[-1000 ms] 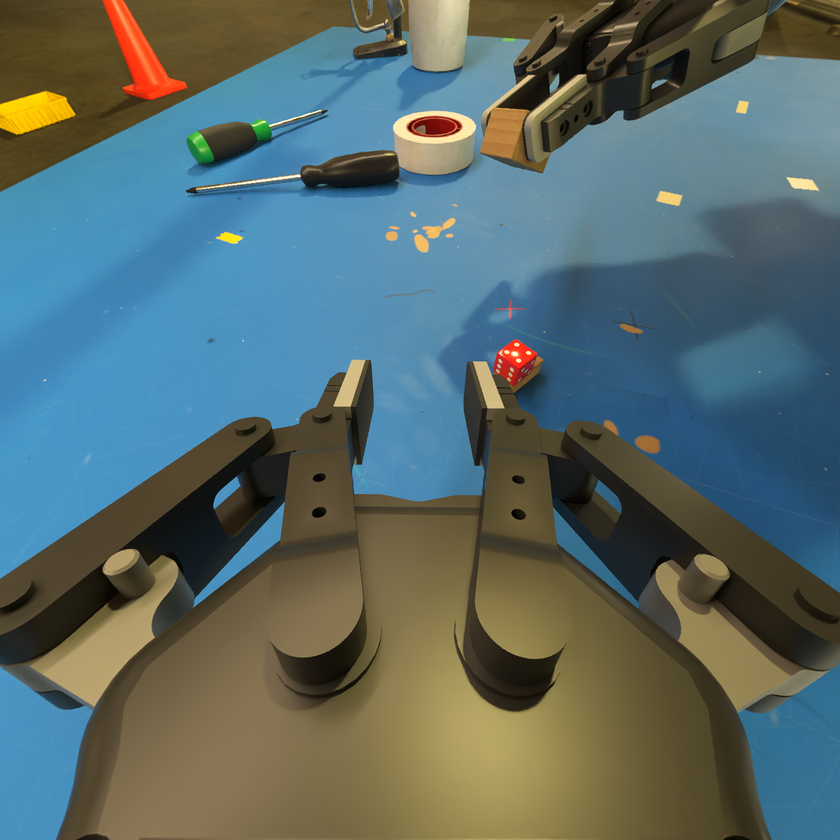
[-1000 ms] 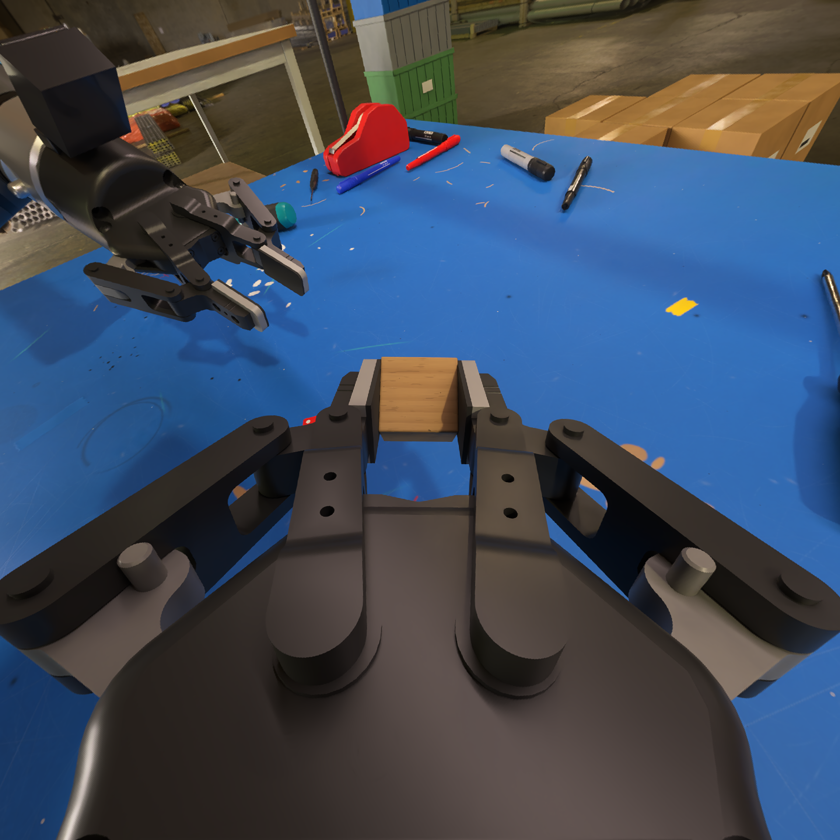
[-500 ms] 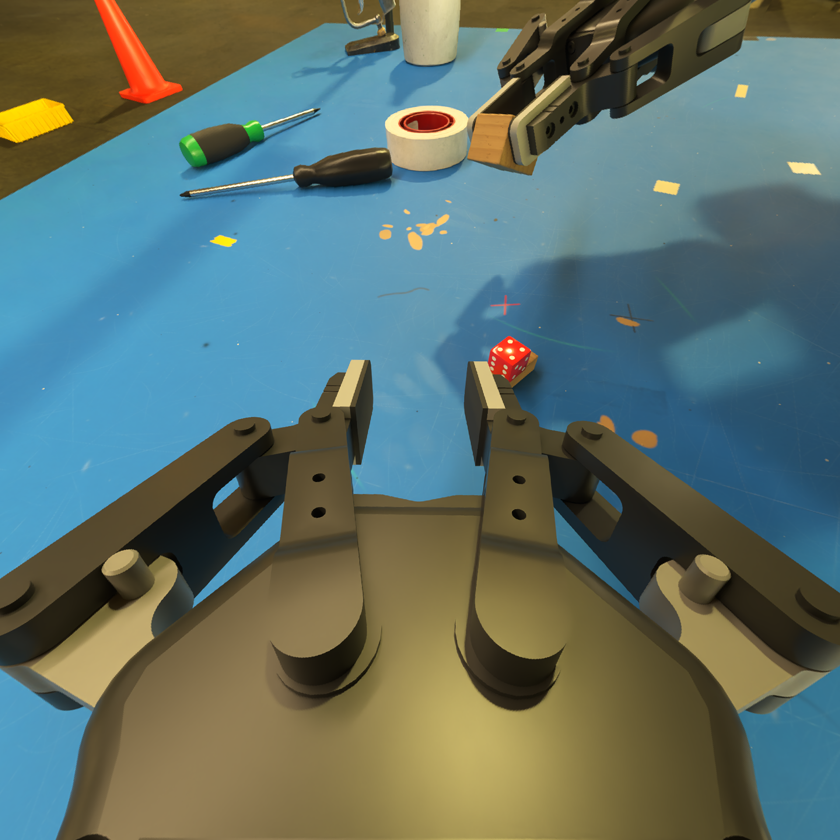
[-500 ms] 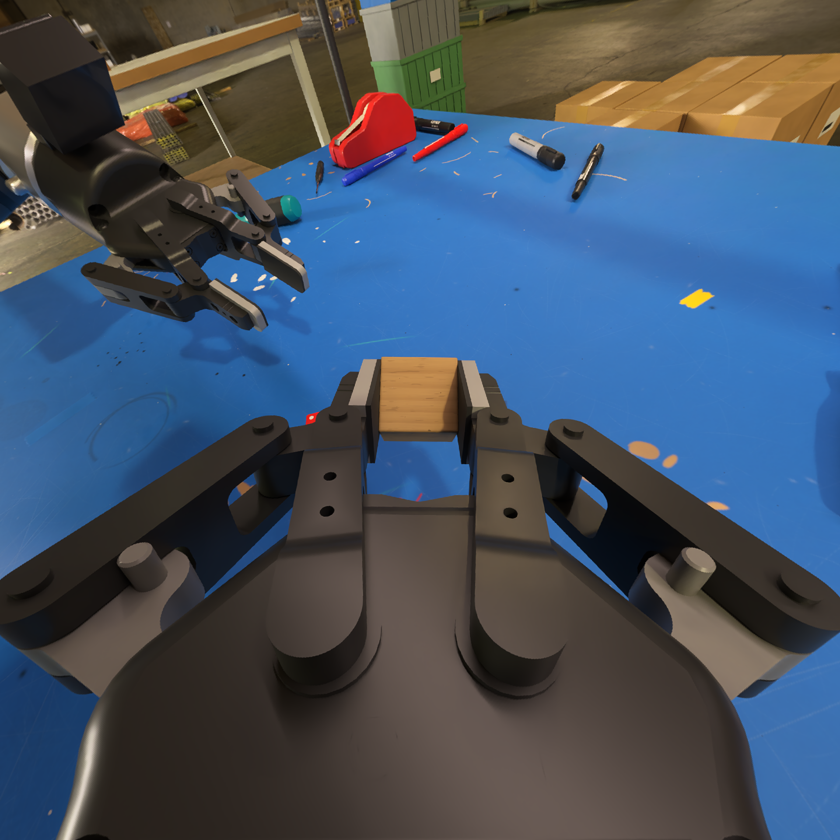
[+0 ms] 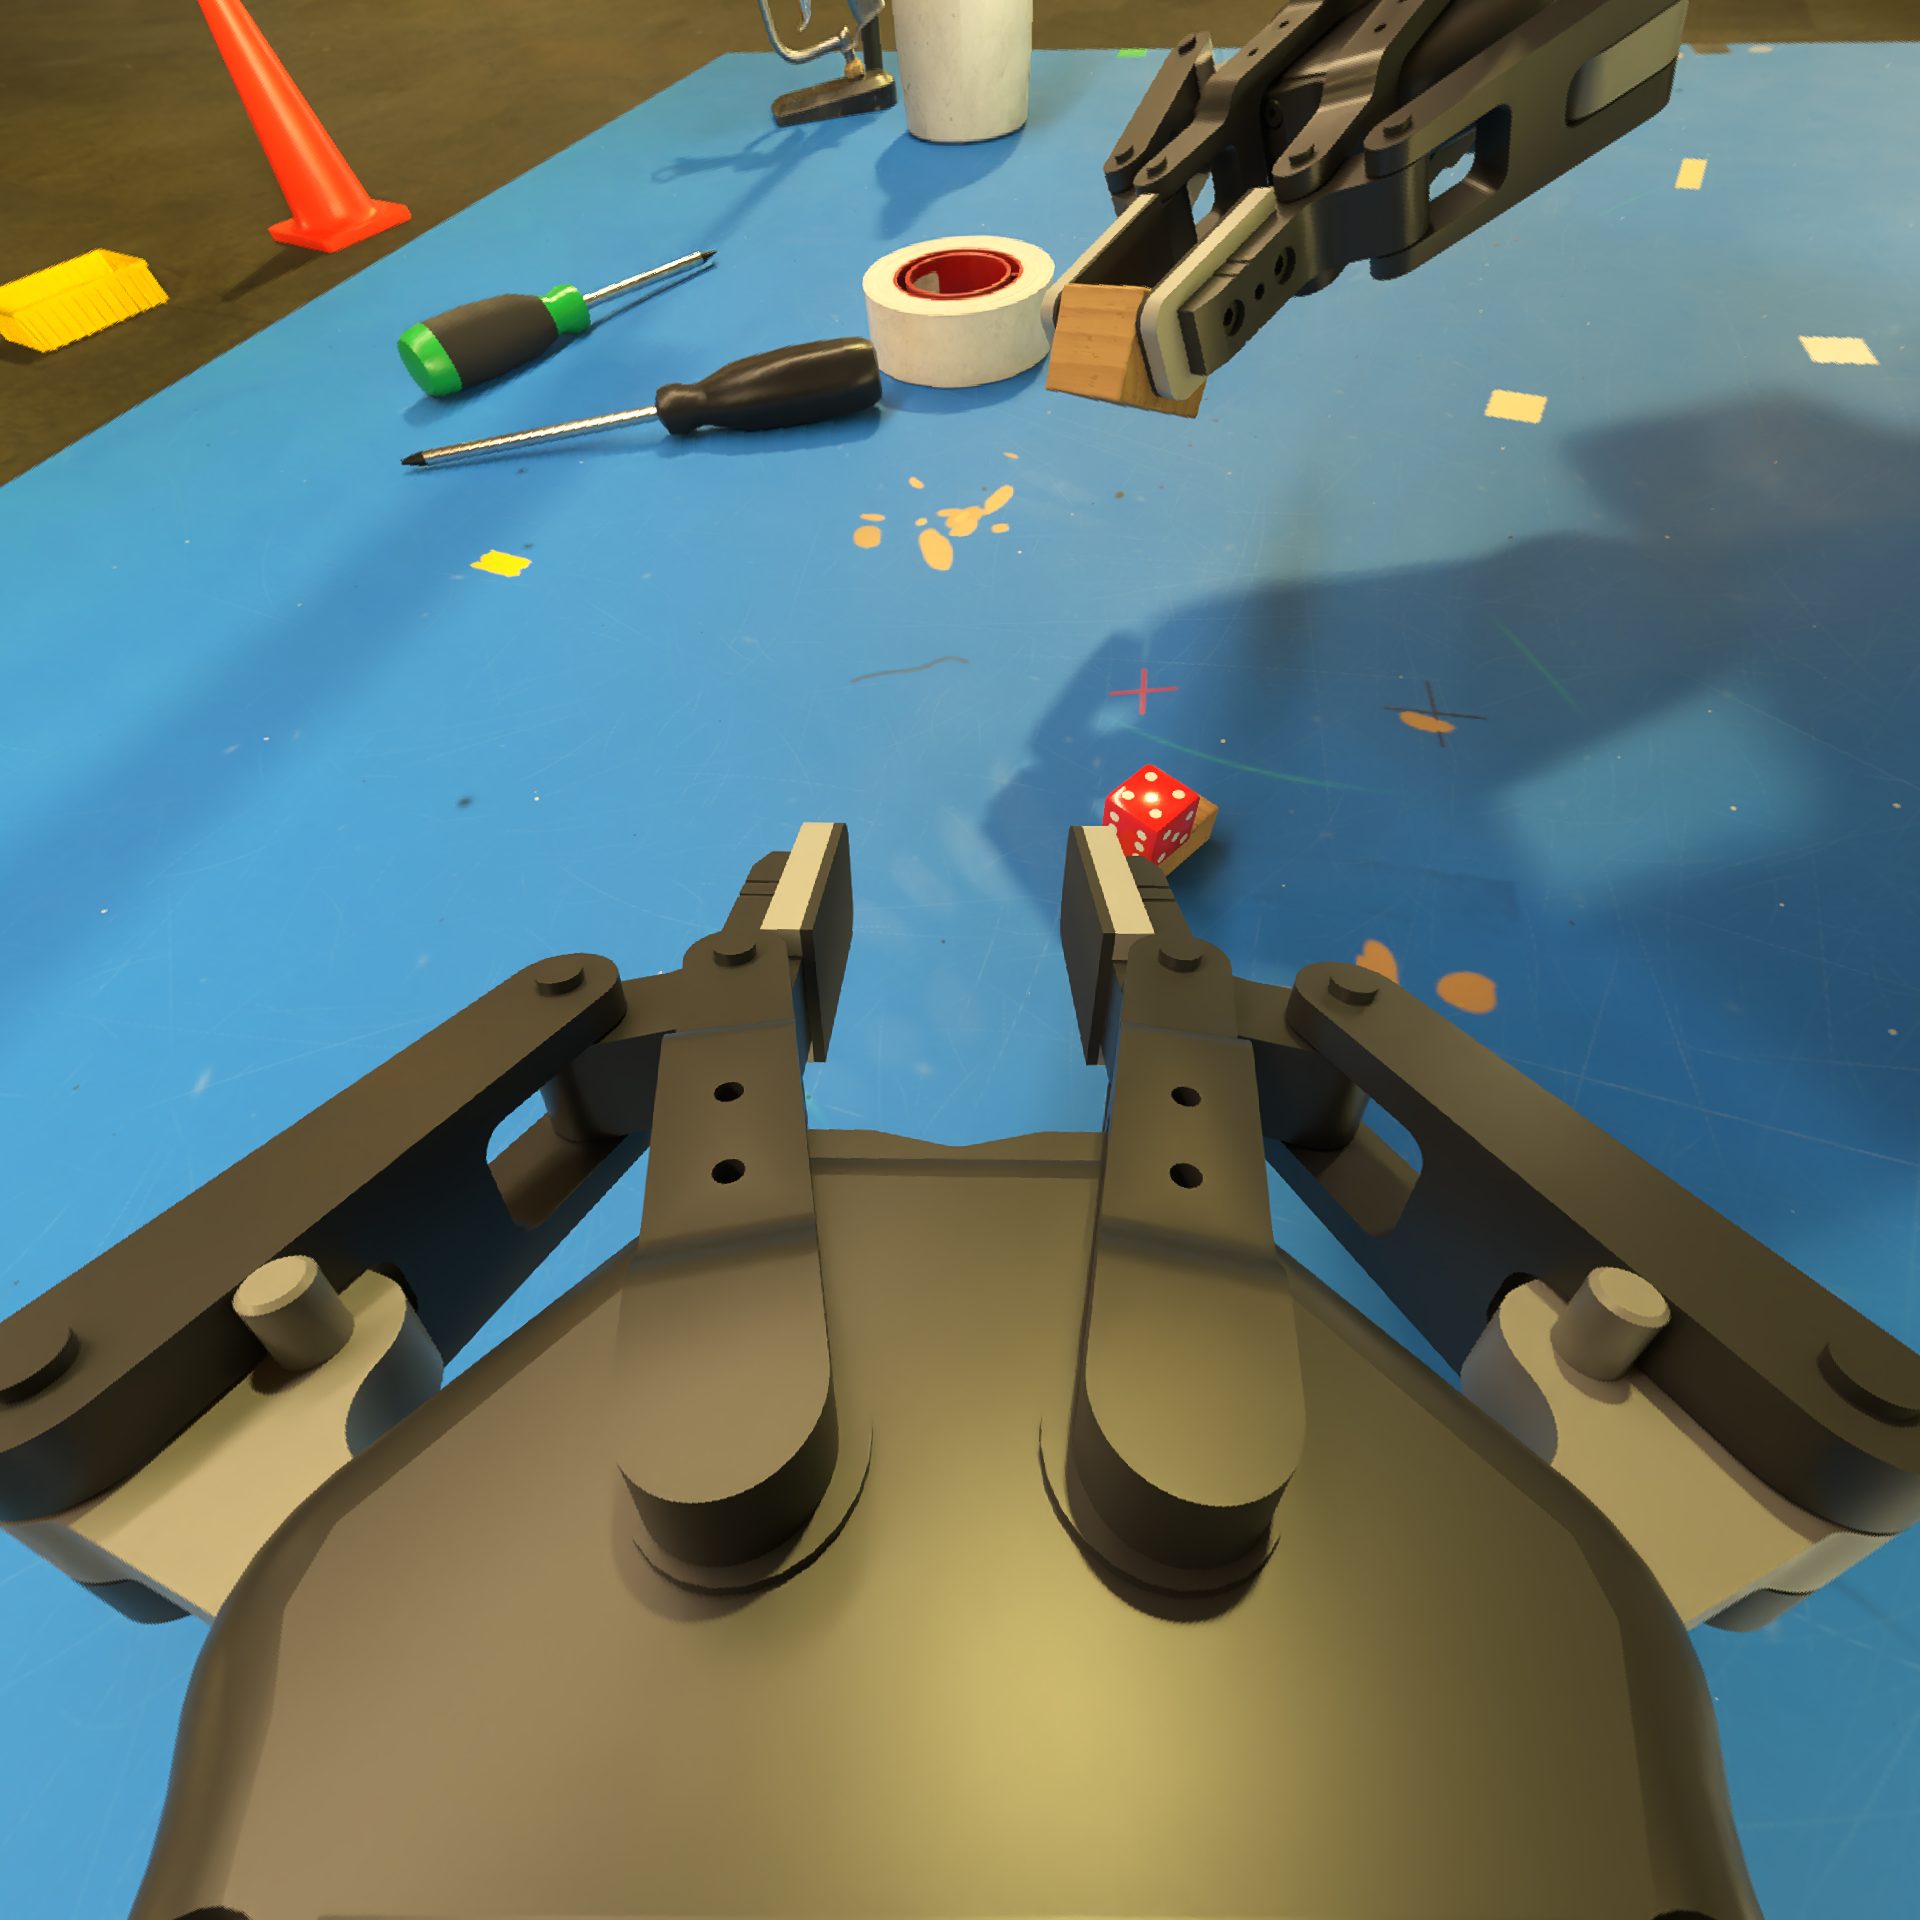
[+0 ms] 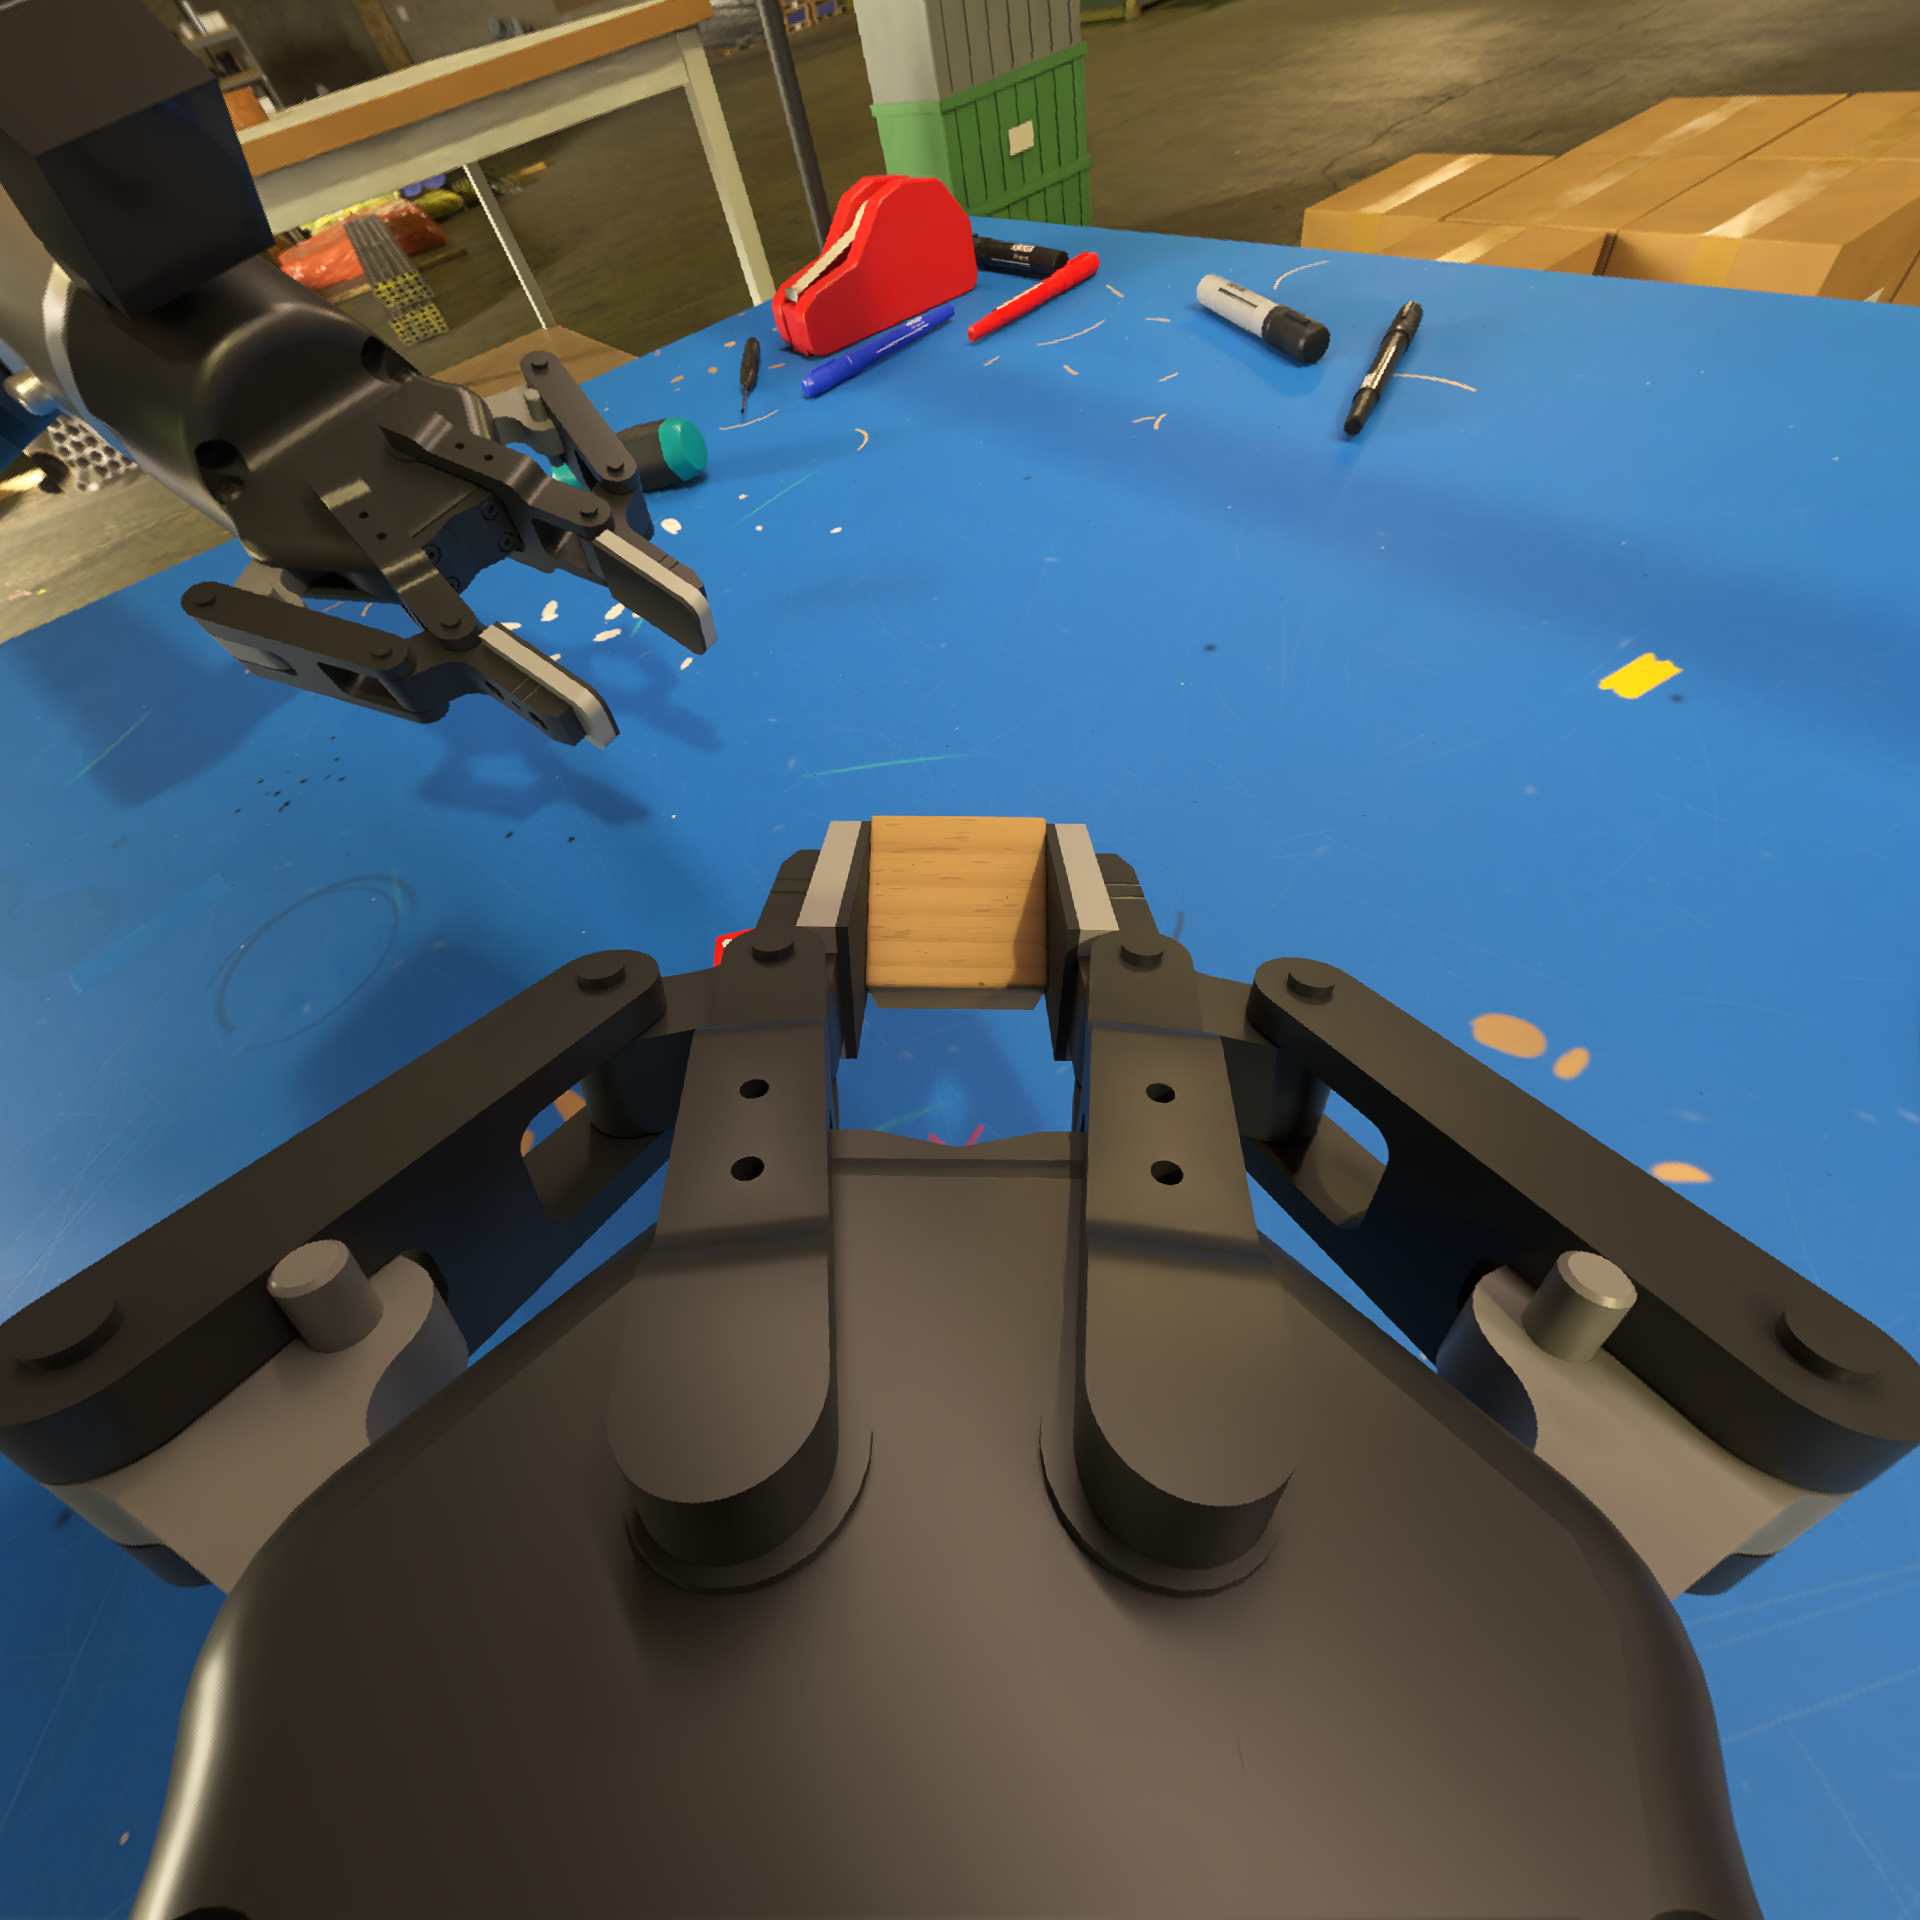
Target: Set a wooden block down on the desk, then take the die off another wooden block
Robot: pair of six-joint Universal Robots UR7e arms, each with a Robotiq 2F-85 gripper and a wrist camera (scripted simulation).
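My left claw (image 5: 956, 914) hangs open above the blue bench (image 5: 520, 779). Small red white-pipped die (image 5: 1150, 812) sits on a flat wooden block (image 5: 1195, 836) beside its right fingertip. Right claw (image 5: 1153, 312) clamps another light wooden block (image 5: 1096, 343) near the white tape roll (image 5: 956, 312).

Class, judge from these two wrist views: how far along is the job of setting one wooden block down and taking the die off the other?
Done: nothing completed yet. In hand: the right gripper is shut on a wooden block, held above the blue desk. Left: set that block down, then lift the red die, which sits on the second block. The left gripper is open and empty, just short of the die.
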